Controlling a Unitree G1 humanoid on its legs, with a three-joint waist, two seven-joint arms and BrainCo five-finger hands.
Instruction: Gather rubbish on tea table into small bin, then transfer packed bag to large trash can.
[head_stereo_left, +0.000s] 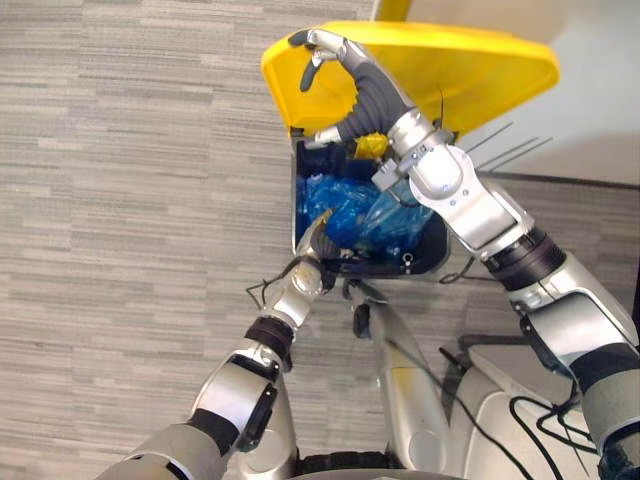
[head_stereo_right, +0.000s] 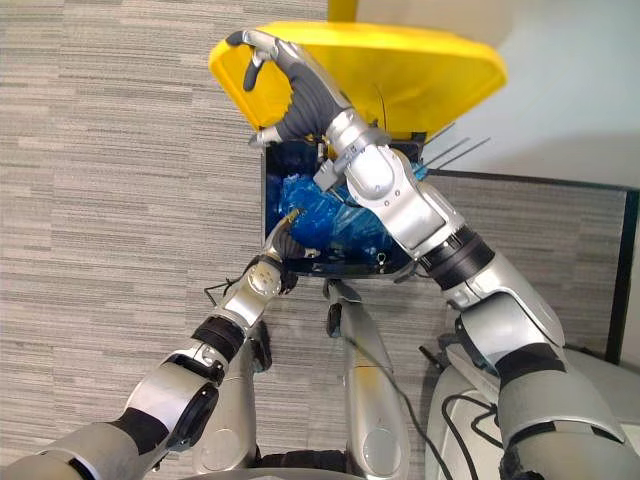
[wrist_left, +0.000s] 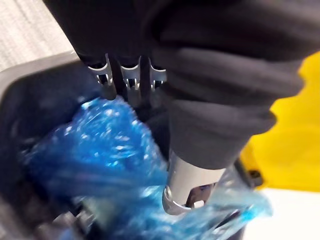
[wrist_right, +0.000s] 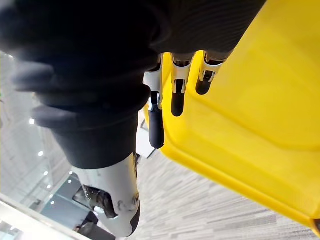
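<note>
Yellow plastic lid (head_stereo_left: 480, 70) of the large dark grey trash can (head_stereo_left: 432, 250) stands raised at the upper centre of the frame. We find the right hand (head_stereo_left: 365, 90) spread open in front of its left part, gripping nothing, evidently to keep the mouth open. At centre frame the crumpled blue plastic bag (head_stereo_left: 360, 215) lies within the can's walls. The left hand (head_stereo_left: 312, 240) reaches in from lower left with fingers straight and thumb laid against the film, gripping nothing. We judge it is pressing the bag down so the lid can close.
</note>
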